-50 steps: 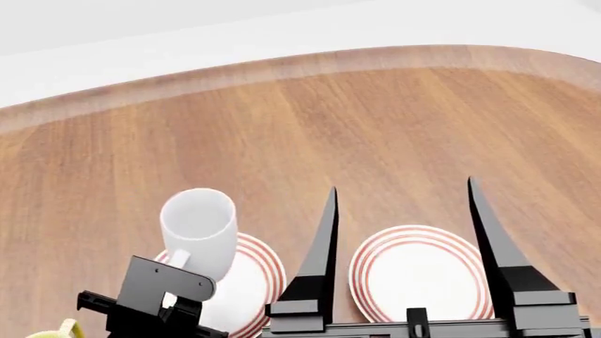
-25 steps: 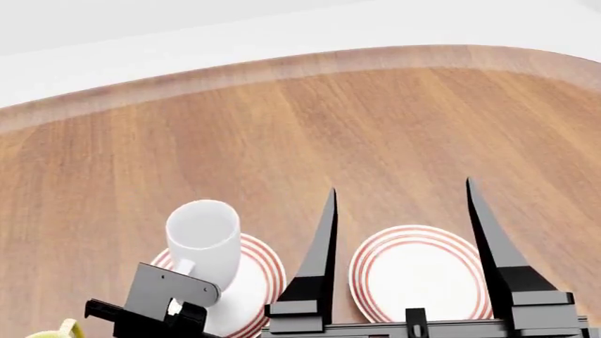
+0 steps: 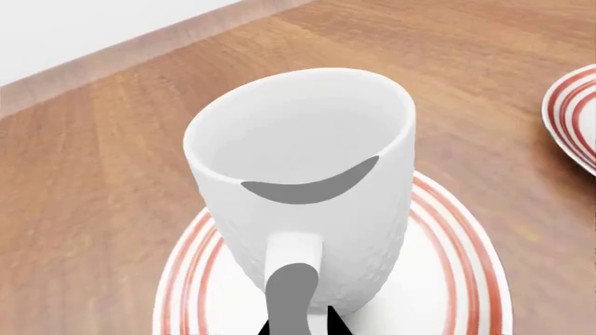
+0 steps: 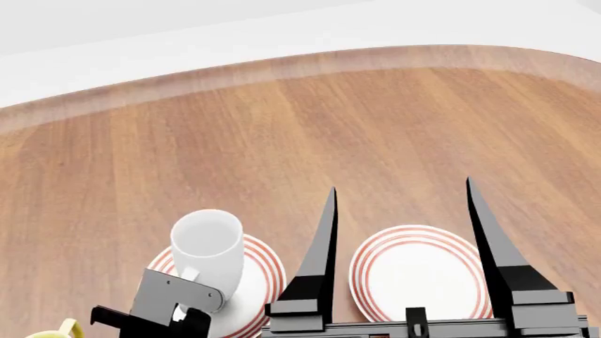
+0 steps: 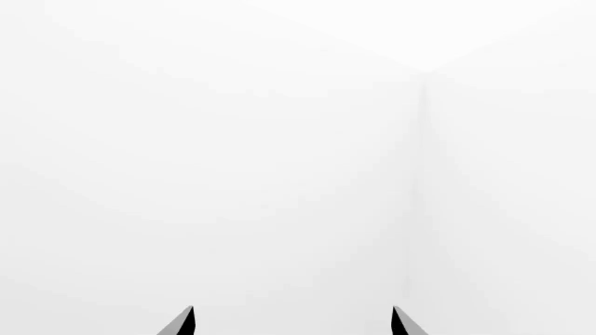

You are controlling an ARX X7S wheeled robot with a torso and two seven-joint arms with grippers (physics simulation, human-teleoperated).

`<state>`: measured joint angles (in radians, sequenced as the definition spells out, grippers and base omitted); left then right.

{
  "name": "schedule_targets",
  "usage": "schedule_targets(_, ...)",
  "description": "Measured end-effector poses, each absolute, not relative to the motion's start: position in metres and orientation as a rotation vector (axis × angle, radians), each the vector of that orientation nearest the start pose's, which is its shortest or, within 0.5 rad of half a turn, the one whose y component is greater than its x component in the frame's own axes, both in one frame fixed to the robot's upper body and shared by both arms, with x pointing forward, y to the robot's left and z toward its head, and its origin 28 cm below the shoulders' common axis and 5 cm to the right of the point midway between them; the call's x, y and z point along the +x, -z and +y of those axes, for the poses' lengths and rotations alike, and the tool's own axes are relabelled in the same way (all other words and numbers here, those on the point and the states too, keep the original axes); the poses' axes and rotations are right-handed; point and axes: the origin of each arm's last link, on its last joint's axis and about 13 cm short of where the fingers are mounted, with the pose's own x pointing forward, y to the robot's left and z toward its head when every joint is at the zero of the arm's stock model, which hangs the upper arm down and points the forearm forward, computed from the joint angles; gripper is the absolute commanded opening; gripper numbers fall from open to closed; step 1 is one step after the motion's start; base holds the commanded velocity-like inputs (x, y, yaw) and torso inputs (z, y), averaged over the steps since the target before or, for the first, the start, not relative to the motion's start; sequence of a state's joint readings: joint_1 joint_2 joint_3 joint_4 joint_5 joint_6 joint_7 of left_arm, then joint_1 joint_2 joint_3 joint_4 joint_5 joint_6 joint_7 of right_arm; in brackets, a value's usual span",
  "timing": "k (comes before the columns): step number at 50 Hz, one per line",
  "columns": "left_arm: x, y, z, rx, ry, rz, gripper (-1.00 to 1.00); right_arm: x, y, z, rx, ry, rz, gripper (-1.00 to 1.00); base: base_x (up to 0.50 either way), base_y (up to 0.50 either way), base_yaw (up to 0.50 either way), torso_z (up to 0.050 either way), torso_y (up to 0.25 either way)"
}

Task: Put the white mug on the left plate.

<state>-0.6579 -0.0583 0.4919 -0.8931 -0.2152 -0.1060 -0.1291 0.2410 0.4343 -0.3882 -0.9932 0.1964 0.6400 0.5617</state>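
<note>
A: What is the left gripper (image 4: 179, 310) doing?

B: Its jaws are clamped on the loop handle of the white mug (image 4: 207, 246); the left wrist view shows dark fingertips (image 3: 326, 322) pinching the bottom of that handle.

A: And where is the mug?

B: Over the left plate (image 4: 258, 264), near the table's (image 4: 300, 141) near edge. It looks to be still on its way down, just above the plate, though I can't tell for sure that the base isn't touching yet. It's empty inside.

A: Which way does it point?

B: Long axis nearly upright, mouth up and leaning slightly toward the far edge; the handle faces the near edge, toward the robot.

A: The right gripper (image 4: 399, 211)?

B: Its two fingers are spread wide, holding nothing, raised in front of the second plate (image 4: 418, 271), which is bare.

A: Counts?

B: Two red-ringed plates side by side, one white mug. A yellow scrap (image 4: 61, 329) shows at the near left corner of the head view; I can't tell what it is.
</note>
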Motion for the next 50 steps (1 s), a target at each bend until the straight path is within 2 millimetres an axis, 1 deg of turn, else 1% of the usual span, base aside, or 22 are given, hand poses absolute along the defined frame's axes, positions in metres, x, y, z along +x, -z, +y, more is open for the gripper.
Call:
schedule_targets(20,0.3216,0.0065,0.1787,0.209,0.147,0.373,-1.00,0.1716,-0.1846,-0.0802,-0.154,-0.010,-0.491,1.00,0.00,0.00,0.00,0.000,0.000)
schedule_targets(21,0.3215,0.0067,0.1788,0.209,0.147,0.374,1.00,0.1716,-0.1846,-0.0802,-0.154,-0.011,-0.491,1.00,0.00,0.00,0.00,0.000,0.000)
schedule_targets(43,0.3215,0.0065,0.1783,0.200,0.147,0.368,1.00,0.1719,-0.1846,-0.0801,-0.154,-0.012,-0.491,1.00,0.00,0.00,0.00,0.000,0.000)
schedule_targets(50,0.3170,0.0031,0.1785,0.186,0.152,0.357,1.00,0.1721,-0.1848,-0.0798,-0.154,-0.014,-0.491,1.00,0.00,0.00,0.00,0.000,0.000)
